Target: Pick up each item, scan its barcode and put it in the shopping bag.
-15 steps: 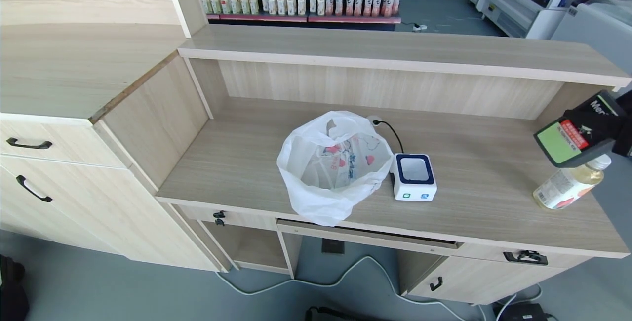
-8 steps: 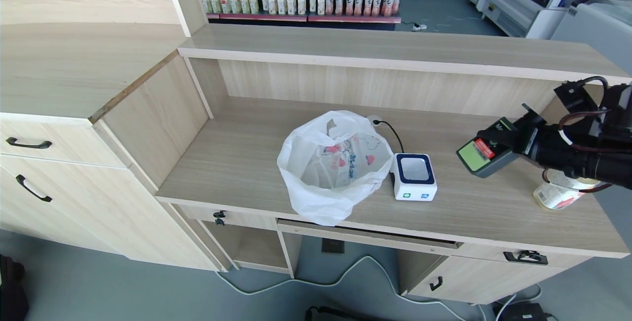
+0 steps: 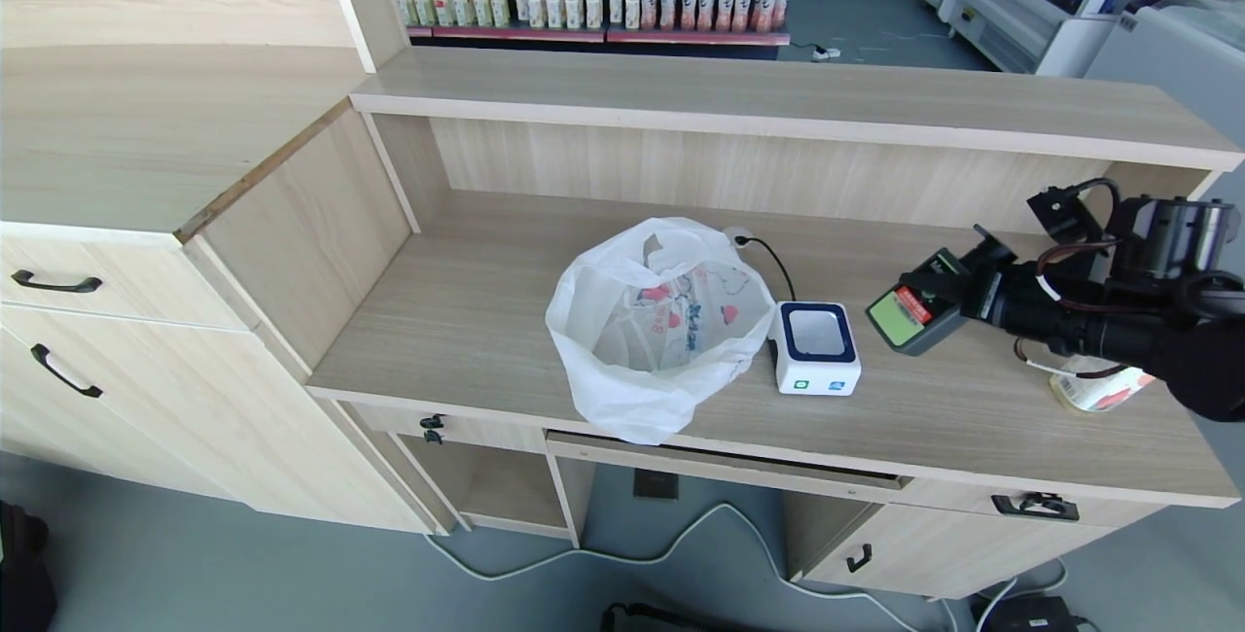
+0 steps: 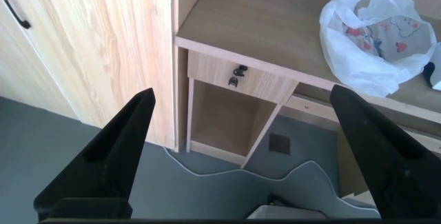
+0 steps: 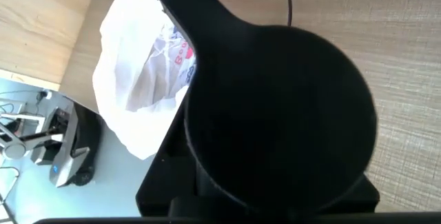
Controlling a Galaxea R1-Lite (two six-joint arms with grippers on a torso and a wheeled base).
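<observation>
Over the counter's [image 3: 506, 321] right half my right gripper [image 3: 961, 294] pinches the dark box [image 3: 905, 319], its short end aimed at the scanner [image 3: 817, 345] just beside it toward the middle; my left gripper [image 4: 242, 93] hangs wide open, far off.

No legible print on the label [image 3: 903, 316] of the dark item [image 3: 936, 272] or the shopping bag [image 3: 603, 369].

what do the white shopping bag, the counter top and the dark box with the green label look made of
White shopping bag: thin plastic film, translucent, crumpled, print showing through.
Counter top: matt wood-grain laminate or veneer, judging by the pale, even streaks.
Dark box with green label: probably printed card, flat faces and crisp edges; could be plastic.
</observation>
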